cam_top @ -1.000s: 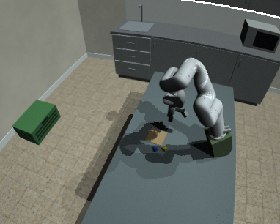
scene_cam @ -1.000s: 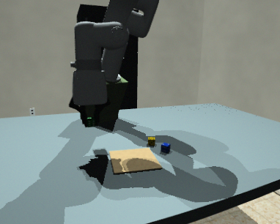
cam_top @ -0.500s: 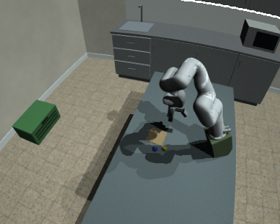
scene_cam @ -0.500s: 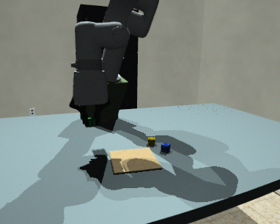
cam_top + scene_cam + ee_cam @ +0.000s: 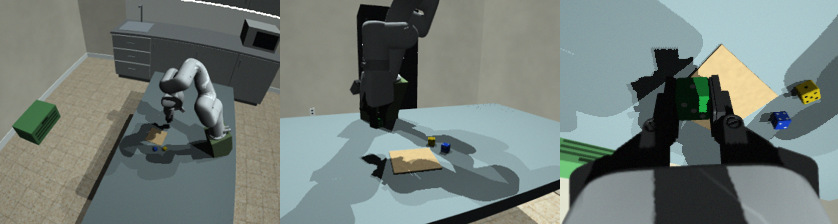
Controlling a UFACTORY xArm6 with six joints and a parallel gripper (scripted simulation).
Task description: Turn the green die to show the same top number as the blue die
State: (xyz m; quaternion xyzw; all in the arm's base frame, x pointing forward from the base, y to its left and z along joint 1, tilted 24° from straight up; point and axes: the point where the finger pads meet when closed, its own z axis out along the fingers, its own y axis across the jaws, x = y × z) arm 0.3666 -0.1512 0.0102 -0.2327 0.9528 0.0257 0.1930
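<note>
A grey counter (image 5: 190, 34) with drawers (image 5: 132, 55), sink (image 5: 136, 25) and microwave (image 5: 259, 36) lines the beige-walled, tan-tiled room.

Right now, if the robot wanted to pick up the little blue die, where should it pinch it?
Probably from straight above, pinching two opposite flat sides of the blue die. It lies flat on the table, so its sides stand upright for the fingers. The yellow die sits close by but apart, so the other pair of sides looks safer. The gripper is busy holding the green die first.
</note>
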